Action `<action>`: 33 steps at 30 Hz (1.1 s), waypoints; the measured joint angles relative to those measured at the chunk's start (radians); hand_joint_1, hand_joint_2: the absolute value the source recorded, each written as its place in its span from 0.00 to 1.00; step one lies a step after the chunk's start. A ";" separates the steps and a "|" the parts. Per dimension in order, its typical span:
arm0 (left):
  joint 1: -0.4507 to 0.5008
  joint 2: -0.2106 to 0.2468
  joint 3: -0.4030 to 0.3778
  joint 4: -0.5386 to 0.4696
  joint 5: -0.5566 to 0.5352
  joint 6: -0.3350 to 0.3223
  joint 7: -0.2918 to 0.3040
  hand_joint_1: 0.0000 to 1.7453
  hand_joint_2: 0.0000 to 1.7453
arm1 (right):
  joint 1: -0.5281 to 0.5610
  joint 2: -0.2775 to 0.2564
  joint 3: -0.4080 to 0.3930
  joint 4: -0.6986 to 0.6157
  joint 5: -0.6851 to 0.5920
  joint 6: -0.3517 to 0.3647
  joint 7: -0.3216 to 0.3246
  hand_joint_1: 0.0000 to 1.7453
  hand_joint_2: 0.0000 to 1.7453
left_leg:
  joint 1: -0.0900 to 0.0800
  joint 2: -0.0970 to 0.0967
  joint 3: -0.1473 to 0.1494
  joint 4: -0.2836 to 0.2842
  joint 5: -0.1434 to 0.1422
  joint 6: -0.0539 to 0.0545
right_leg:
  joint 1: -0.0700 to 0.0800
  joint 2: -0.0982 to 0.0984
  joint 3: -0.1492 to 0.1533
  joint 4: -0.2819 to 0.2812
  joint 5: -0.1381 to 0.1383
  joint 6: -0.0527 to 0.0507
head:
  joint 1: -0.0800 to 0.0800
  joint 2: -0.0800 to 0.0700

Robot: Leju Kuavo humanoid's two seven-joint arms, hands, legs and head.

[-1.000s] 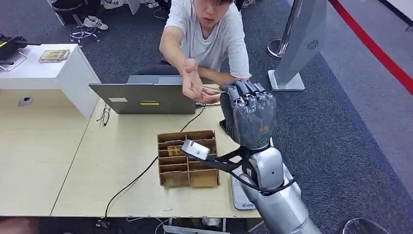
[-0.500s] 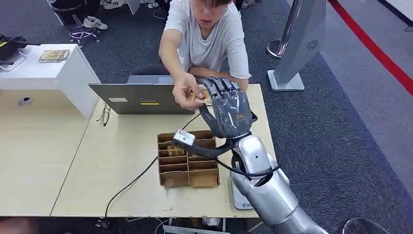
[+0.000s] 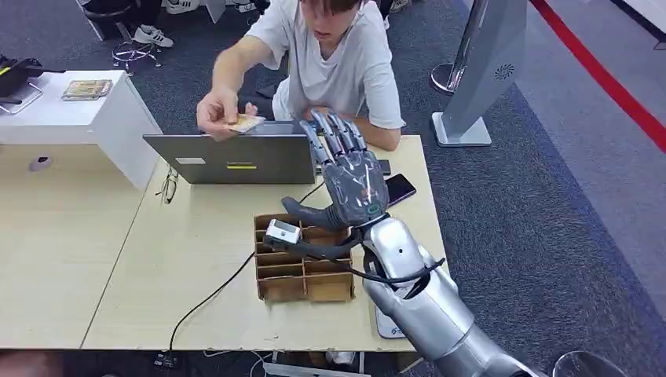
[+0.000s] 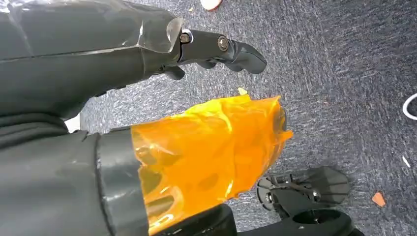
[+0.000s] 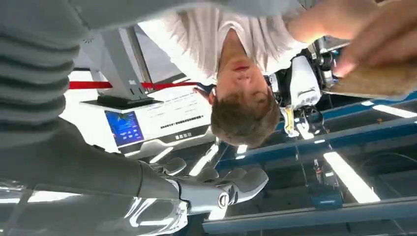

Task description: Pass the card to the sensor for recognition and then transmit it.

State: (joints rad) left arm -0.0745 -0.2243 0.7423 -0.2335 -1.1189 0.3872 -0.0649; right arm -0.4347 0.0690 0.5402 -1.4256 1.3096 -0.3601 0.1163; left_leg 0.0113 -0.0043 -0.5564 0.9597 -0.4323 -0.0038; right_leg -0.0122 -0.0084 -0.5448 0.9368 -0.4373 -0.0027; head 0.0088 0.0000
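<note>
Grey carpet surrounds a pale wooden surface (image 3: pixel 181 259) where the handover appears complete. The card (image 3: pixel 245 122) sits pinched in a person's hand (image 3: pixel 216 112), up and to the left of the robot's right hand (image 3: pixel 349 177), beyond the laptop (image 3: pixel 236 157) and well apart from the robot's fingers. It lies roughly flat, its long axis running left to right, one short end pointing toward the robot's right hand. That hand is raised above the surface with palm turned away, fingers spread and straight, thumb out to the left, holding nothing. The right hand is the nearer one; the left hand (image 4: pixel 216 46) hangs over the carpet, and it is fully open. Just below the right hand stands a brown compartmented cardboard organiser (image 3: pixel 302 259), and a dark phone (image 3: pixel 397 188) lies close to its right. A cable trails from the laptop across the surface toward the near edge.
</note>
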 joint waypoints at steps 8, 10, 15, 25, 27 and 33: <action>0.000 0.000 0.000 0.000 0.000 0.000 0.000 0.00 0.00 | -0.001 -0.003 0.010 0.002 -0.008 -0.002 0.000 0.00 0.00 | 0.000 0.000 0.000 0.000 0.000 0.000 | 0.000 0.000 0.000 0.000 0.000 0.000 | 0.000 0.000; 0.000 0.000 -0.001 0.000 0.000 0.001 0.000 0.00 0.00 | -0.002 -0.003 0.011 0.002 -0.019 -0.003 -0.002 0.00 0.00 | 0.000 0.000 0.000 0.000 0.000 0.000 | 0.000 0.000 0.000 0.000 0.000 0.000 | 0.000 0.000; 0.000 -0.002 -0.001 0.000 0.015 0.006 0.002 0.00 0.00 | -0.003 -0.003 0.019 0.001 -0.034 -0.005 -0.005 0.00 0.00 | 0.000 0.000 0.000 0.000 0.000 0.000 | 0.000 0.000 0.000 0.000 0.000 0.000 | 0.000 0.000; -0.004 -0.010 0.001 0.000 0.055 0.010 0.015 0.00 0.00 | 0.021 -0.004 0.052 -0.011 -0.162 -0.024 -0.060 0.00 0.00 | 0.000 0.000 0.000 0.000 0.000 0.000 | 0.000 0.000 0.000 0.000 0.000 0.000 | 0.000 0.000; -0.004 -0.012 0.004 0.000 0.066 0.013 0.015 0.00 0.00 | 0.043 -0.005 0.064 -0.011 -0.176 -0.036 -0.070 0.00 1.00 | 0.000 0.000 0.000 0.000 0.000 0.000 | 0.000 0.000 0.000 0.000 0.000 0.000 | 0.000 0.000; -0.003 -0.012 0.017 0.000 0.074 0.020 0.013 0.00 0.00 | 0.098 -0.009 0.078 -0.007 -0.196 -0.056 -0.076 0.00 1.00 | 0.000 0.000 0.000 0.000 0.000 0.000 | 0.000 0.000 -0.001 0.000 0.000 0.000 | 0.000 0.000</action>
State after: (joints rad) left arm -0.0770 -0.2361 0.7591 -0.2335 -1.0452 0.4070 -0.0519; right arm -0.3370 0.0603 0.6180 -1.4328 1.1131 -0.4158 0.0404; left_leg 0.0114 -0.0042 -0.5565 0.9597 -0.4327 -0.0040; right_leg -0.0122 -0.0083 -0.5454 0.9368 -0.4374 -0.0026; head 0.0088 0.0000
